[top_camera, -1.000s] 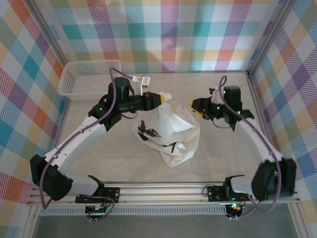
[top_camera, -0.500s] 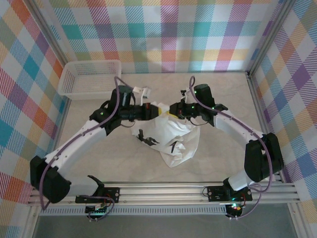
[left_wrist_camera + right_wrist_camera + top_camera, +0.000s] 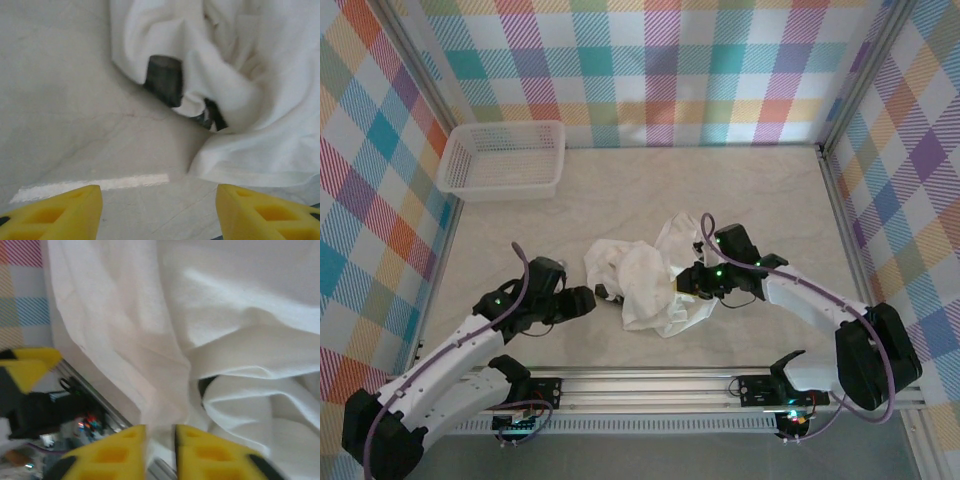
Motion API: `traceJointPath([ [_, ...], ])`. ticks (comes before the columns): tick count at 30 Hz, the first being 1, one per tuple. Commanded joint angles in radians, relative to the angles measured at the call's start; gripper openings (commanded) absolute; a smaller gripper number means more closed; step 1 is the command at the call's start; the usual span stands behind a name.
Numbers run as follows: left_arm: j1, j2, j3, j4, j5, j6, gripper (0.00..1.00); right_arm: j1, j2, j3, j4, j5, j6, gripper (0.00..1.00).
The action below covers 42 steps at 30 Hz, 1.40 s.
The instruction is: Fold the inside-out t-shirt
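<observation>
Arms dropped nearer; shirt bunched, nothing folded yet; left fingers open, empty; right fingers near-shut against cloth, grip unclear.

We see both arms built alike: the left arm and the right arm wear smooth white shells between bulky black joints. A thin purple cable loops along each one, and small green lights glow on the black housings near the wrists. The left end effector and the right end effector have blunt yellow fingers with shallow recessed pockets moulded into them. The bases are black.
</observation>
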State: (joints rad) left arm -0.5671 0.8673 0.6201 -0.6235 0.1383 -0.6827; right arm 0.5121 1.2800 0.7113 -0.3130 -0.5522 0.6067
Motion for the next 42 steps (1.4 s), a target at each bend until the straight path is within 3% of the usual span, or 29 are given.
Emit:
traceJointPath([
  [1,-0.021,0.132,0.148,0.044,0.044,0.091,0.6,0.007,-0.005,0.095,-0.067,0.052,-0.119,0.27],
  [3,-0.096,0.228,0.217,0.045,0.074,0.168,0.59,0.008,-0.007,0.108,-0.071,0.065,-0.145,0.25],
  [7,-0.282,0.388,0.301,0.041,0.019,0.353,0.63,0.008,-0.008,0.107,-0.071,0.102,-0.165,0.24],
  [10,-0.3,0.486,0.303,0.049,-0.015,0.385,0.69,0.008,-0.024,0.093,-0.084,0.155,-0.152,0.3],
  [13,-0.3,0.575,0.32,0.031,-0.097,0.358,0.69,0.008,-0.049,0.084,-0.109,0.172,-0.151,0.43],
  [15,-0.299,0.599,0.322,0.055,-0.113,0.344,0.68,0.008,-0.061,0.08,-0.121,0.158,-0.159,0.45],
  [17,-0.298,0.605,0.334,0.075,-0.108,0.334,0.52,0.009,-0.069,0.071,-0.118,0.102,-0.17,0.41],
  [20,-0.298,0.593,0.363,0.097,-0.077,0.32,0.03,0.034,-0.079,0.052,-0.136,0.06,-0.155,0.41],
  [24,-0.289,0.545,0.38,0.175,0.03,0.296,0.0,0.105,-0.062,0.041,-0.145,0.114,-0.126,0.57],
  [26,-0.276,0.519,0.393,0.226,0.093,0.27,0.0,0.108,-0.055,0.062,-0.157,0.157,-0.106,0.57],
  [28,-0.26,0.501,0.435,0.285,0.164,0.253,0.0,0.106,-0.088,0.08,-0.158,0.231,-0.089,0.54],
  [30,-0.254,0.517,0.519,0.337,0.224,0.253,0.0,0.104,-0.172,0.082,-0.181,0.4,-0.063,0.53],
  [34,-0.256,0.678,0.781,0.441,0.268,0.235,0.0,0.1,-0.485,0.116,-0.371,1.037,0.045,0.6],
  [36,-0.255,0.794,0.941,0.476,0.298,0.233,0.0,0.096,-0.618,0.125,-0.328,1.217,-0.039,0.61],
  [38,-0.264,0.928,1.148,0.487,0.353,0.223,0.0,0.091,-0.642,0.191,-0.318,1.331,-0.144,0.61],
  [41,-0.319,1.17,1.543,0.398,0.386,0.239,0.0,0.089,-0.594,0.329,-0.359,1.384,-0.246,0.64],
  [42,-0.342,1.248,1.691,0.303,0.379,0.272,0.13,0.089,-0.594,0.356,-0.366,1.396,-0.249,0.65],
])
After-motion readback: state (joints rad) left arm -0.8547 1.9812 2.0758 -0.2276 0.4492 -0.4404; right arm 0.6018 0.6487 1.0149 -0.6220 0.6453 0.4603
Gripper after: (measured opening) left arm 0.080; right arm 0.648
